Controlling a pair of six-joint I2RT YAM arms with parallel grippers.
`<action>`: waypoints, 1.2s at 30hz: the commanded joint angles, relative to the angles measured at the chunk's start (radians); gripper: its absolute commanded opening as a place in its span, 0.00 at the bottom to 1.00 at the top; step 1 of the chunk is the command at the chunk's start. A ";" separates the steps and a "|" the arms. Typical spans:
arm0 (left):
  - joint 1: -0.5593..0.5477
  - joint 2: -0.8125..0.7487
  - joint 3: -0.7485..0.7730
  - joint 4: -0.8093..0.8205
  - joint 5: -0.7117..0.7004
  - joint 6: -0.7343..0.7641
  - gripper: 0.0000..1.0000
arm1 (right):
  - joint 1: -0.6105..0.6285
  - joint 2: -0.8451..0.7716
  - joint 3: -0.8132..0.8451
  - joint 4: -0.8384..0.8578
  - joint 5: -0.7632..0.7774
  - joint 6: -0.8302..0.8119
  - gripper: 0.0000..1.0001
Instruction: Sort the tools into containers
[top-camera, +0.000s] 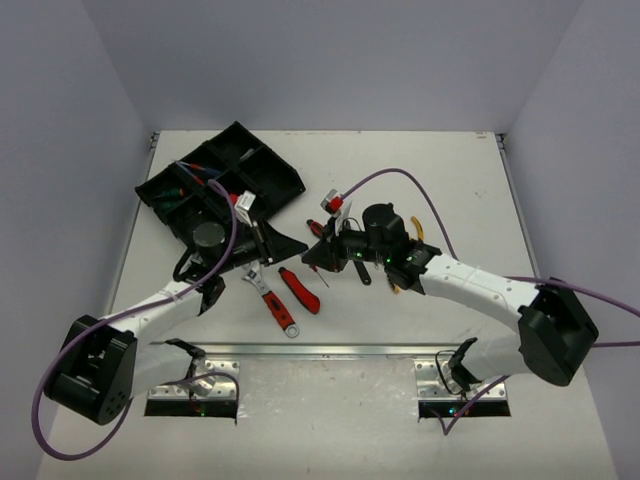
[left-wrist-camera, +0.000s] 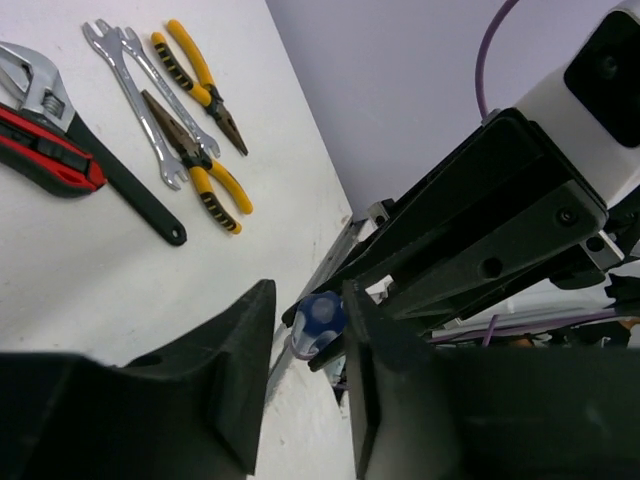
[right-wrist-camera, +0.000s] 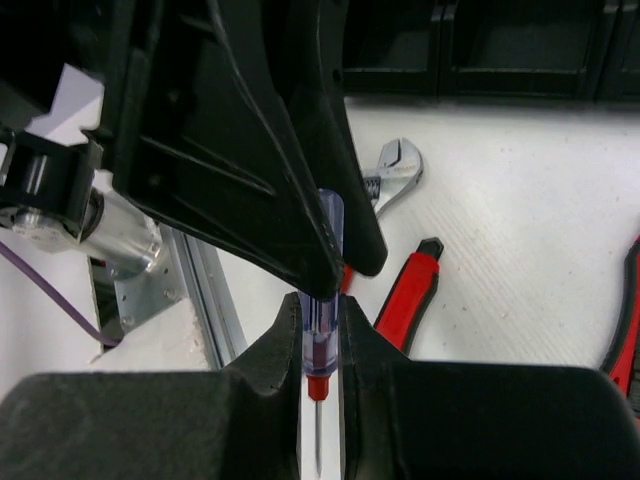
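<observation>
Honestly, only part of the screwdriver's handle is held between the fingers of my right gripper (right-wrist-camera: 320, 312), and my left gripper (left-wrist-camera: 308, 300) just ahead covers its top. Can't tell if those left jaws actually touch it. Tip's a blur too.

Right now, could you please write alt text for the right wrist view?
The right gripper clamps a small blue-handled screwdriver, with the left gripper meeting its far end. Behind lie an adjustable wrench, a red utility knife and the black tray.
</observation>
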 joint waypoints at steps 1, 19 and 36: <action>-0.036 0.010 0.033 0.077 -0.001 -0.001 0.22 | 0.000 -0.038 0.023 0.087 0.055 0.022 0.00; 0.198 0.221 0.676 -0.865 -1.011 0.265 0.00 | -0.028 -0.320 0.008 -0.388 0.570 0.065 0.99; 0.484 1.063 1.638 -1.174 -1.122 0.430 0.00 | -0.035 -0.595 -0.082 -0.531 0.505 0.038 0.99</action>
